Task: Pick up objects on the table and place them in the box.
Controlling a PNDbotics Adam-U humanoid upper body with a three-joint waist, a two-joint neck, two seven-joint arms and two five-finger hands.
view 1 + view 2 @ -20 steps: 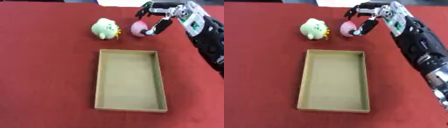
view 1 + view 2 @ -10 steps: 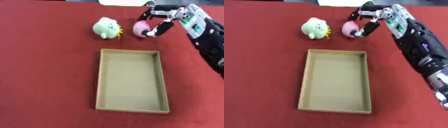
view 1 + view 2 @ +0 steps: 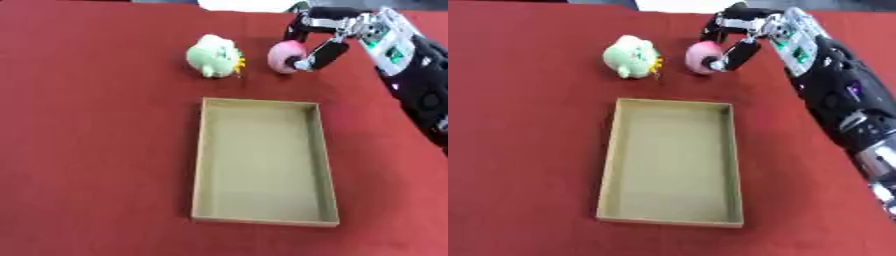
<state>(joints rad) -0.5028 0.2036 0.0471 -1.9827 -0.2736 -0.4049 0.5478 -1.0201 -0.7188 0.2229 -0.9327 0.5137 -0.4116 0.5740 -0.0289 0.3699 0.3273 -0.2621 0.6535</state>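
Observation:
A pink round toy (image 3: 283, 57) lies on the red table beyond the box's far right corner. My right hand (image 3: 319, 35) reaches in from the upper right and curls round it, fingers over its top and far side, thumb on its near right side. A pale green plush toy (image 3: 213, 56) with a yellow patch sits just left of the pink one, apart from it. The shallow tan cardboard box (image 3: 200, 165) lies open and empty in the middle of the table. My left hand shows in neither view.
The red cloth (image 3: 87, 140) covers the whole table. My right forearm (image 3: 833, 95) crosses the upper right, above the cloth to the right of the box. Something white (image 3: 249, 4) lies past the table's far edge.
My right hand has closed in on the pink toy, thumb now against its side. The toy has hardly shifted. The green plush and the box stay put.

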